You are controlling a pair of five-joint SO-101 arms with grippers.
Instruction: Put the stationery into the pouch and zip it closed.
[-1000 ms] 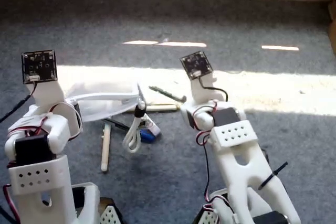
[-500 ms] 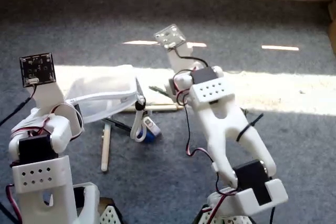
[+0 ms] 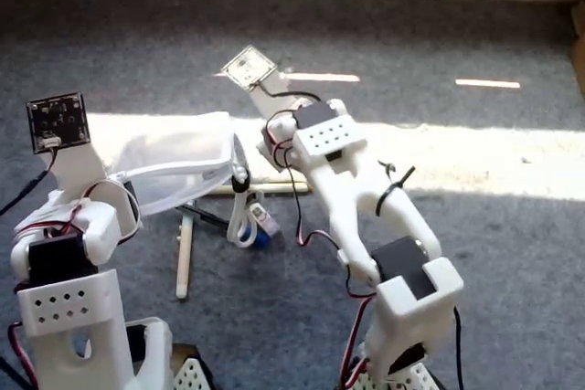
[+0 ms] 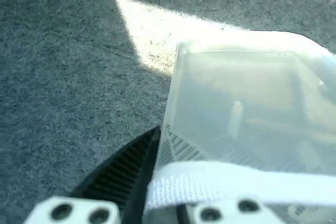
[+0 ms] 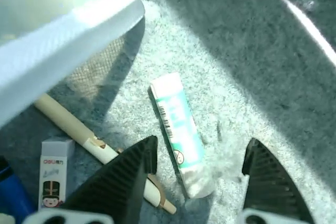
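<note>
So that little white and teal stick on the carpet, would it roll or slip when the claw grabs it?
The white and teal stick looks flat-sided, so it may slide rather than roll if nudged sideways, though the rough carpet probably slows that. Its printed wrapper looks smooth, so it could slip in the open right gripper. It lies straight, so probably stiff.

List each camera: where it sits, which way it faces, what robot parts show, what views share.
High view: fixed off the arms, looking down at the table; shows both arms, the left arm holding the pouch.
Left wrist view: on the left wrist, facing the pouch; shows the left claw shut on it.
Right wrist view: on the right wrist, facing down at a white-green stick; shows the open right claw.
Shared: all three show the pouch; high and right wrist views share the cream pencil.
</note>
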